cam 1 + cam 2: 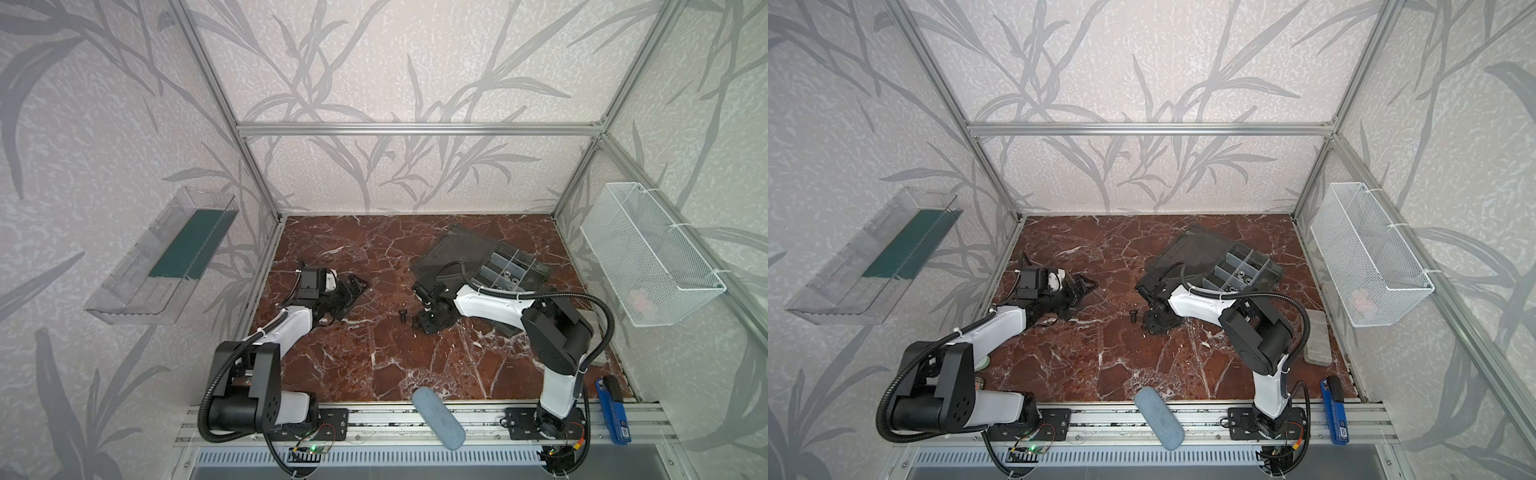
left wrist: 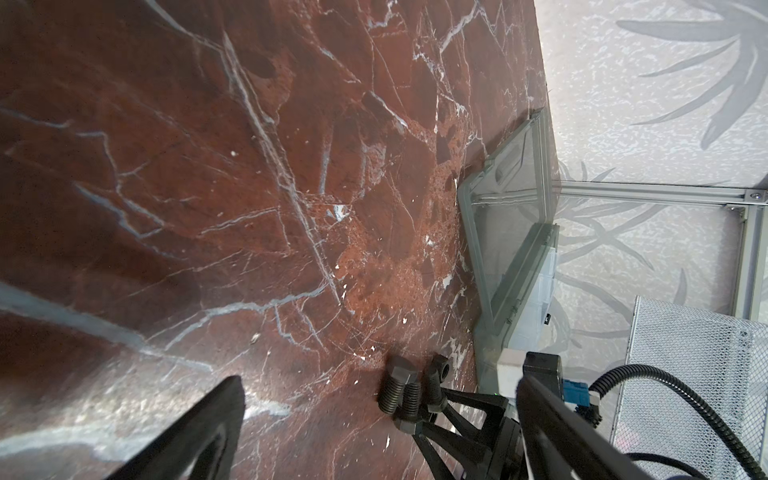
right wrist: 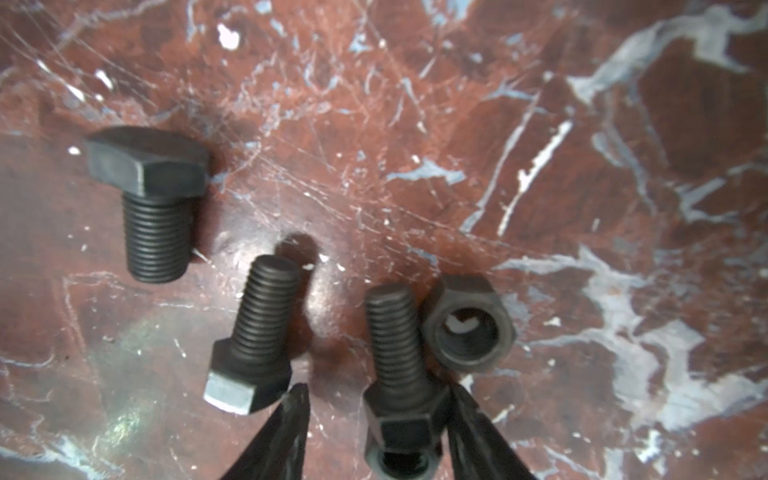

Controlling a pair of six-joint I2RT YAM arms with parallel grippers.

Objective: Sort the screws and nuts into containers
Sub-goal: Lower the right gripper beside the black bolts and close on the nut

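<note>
The right tool (image 3: 376, 397) is seen low on the worktop (image 3: 415, 124), near the organizer box (image 1: 538, 272) in both top views. Its jaws are held apart and set astride one slim screw (image 3: 395, 345). One finger (image 3: 478, 436) is pressed close against the hex head, while a sliver of marble is left showing between the head and the other finger (image 3: 286, 436), so nothing is clamped yet. A second slim screw (image 3: 257, 328) is laid just outside that finger, its head close to the tip. A stouter screw (image 3: 153, 208) is found on its side, a little apart from the pair. A black nut (image 3: 467, 328) is seen just beside the shaft of the straddled screw, seemingly touching it. A further nut (image 3: 399, 463) is glimpsed at that screw's head end, partly cut off by the frame edge.

Over at the organizer box, the lid (image 1: 451, 249) is laid open flat. A few silver nuts (image 1: 505, 274) are seen in a compartment on the side nearest the arm. What the other compartments (image 1: 513, 255) hold cannot be told.

The left tool (image 1: 355, 297) is held low over the left side of the worktop, a short way from the screws. Its jaws are spread wide, with nothing between them.
</note>
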